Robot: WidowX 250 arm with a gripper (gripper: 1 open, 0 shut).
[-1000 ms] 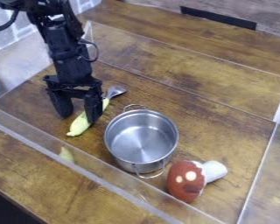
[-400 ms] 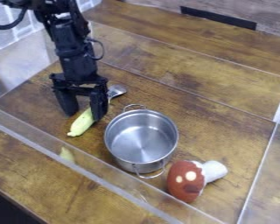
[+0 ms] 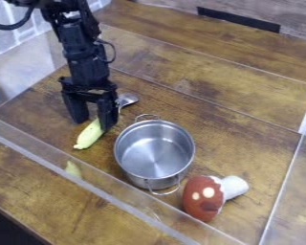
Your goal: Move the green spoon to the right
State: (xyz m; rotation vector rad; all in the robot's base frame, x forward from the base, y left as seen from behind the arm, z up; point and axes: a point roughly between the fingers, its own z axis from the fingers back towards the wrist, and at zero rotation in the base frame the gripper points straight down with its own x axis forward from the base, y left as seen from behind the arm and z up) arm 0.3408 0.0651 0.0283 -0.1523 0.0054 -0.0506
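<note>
Take the steel pot (image 3: 155, 154) as your landmark: it stands upright and empty on the wooden table (image 3: 232, 91), inside a low clear-walled enclosure (image 3: 41, 158).

Your arm (image 3: 76, 43) comes in from the upper left of the pot and hangs nearly vertical, its black wrist column pointing straight down at the tabletop. The gripper (image 3: 91, 113) sits low, just up and to the left of the pot's rim, apart from the pot itself. Its two black fingers (image 3: 73, 107) are spread wide, and nothing is clamped between them.

The green spoon (image 3: 89, 133) lies flat on the wood directly left of the pot, close to its wall. Its yellow-green body runs diagonally, the lower end pointing down-left away from the pot, the upper end passing under your spread fingers. A small silver tip (image 3: 125, 100) shows above the pot's upper-left rim, just right of the gripper. You cannot tell from this view whether the fingertips touch the spoon or the table.

A red-and-white mushroom toy (image 3: 209, 194) lies at the pot's lower right, nearly against its wall.
</note>
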